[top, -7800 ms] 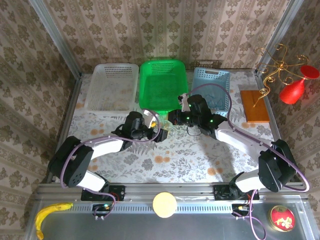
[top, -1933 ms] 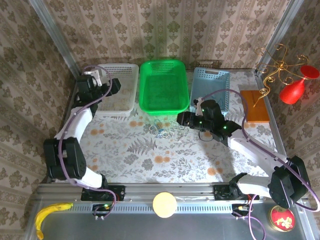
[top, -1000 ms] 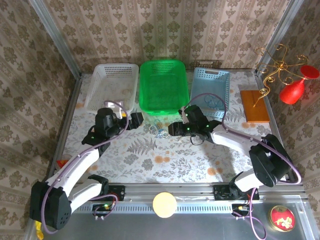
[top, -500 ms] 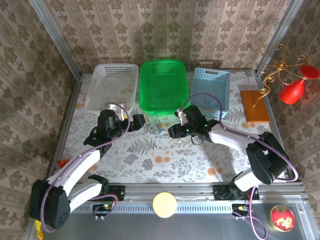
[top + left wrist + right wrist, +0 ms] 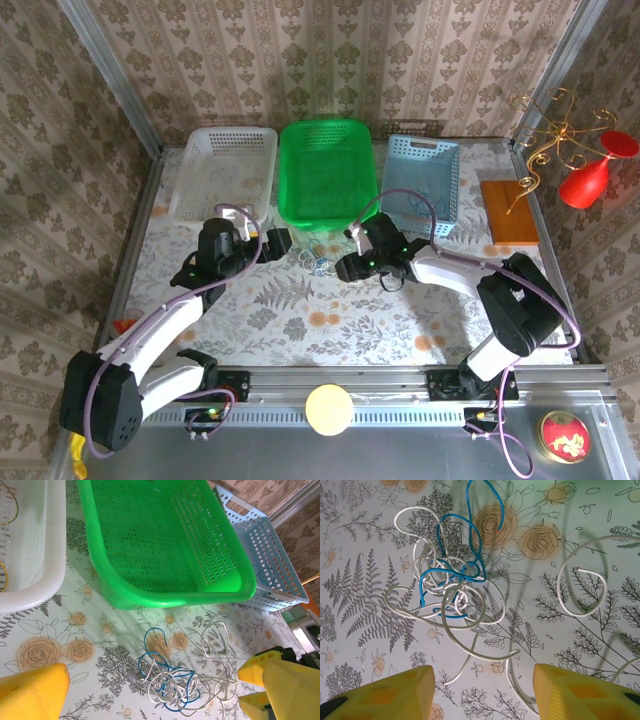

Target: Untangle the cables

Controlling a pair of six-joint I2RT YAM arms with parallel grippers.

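The cables (image 5: pixel 320 262) lie as a small knot on the flowered tablecloth in front of the green basket. A blue cord (image 5: pixel 455 570) winds through pale cream loops (image 5: pixel 470 625); the left wrist view shows the blue cord (image 5: pixel 155 635) and a cream loop (image 5: pixel 215 645) trailing right. My left gripper (image 5: pixel 283 240) is left of the knot, open (image 5: pixel 160 697) and holding nothing. My right gripper (image 5: pixel 343 268) is just right of the knot, also open (image 5: pixel 482 680), with a loose cream strand lying on the cloth between its yellow fingers (image 5: pixel 395 690).
Three baskets line the back: white (image 5: pixel 225 170), green (image 5: pixel 325 170), blue (image 5: pixel 425 175). A yellow cord (image 5: pixel 4 575) lies in the white basket and a blue cord (image 5: pixel 265 572) in the blue one. A wooden stand (image 5: pixel 510 210) and a red glass (image 5: pixel 590 180) are at the right.
The left arm has swung from the white basket down to the left of the knot. The right gripper has moved left to the knot's right side. In the last half second little has moved.
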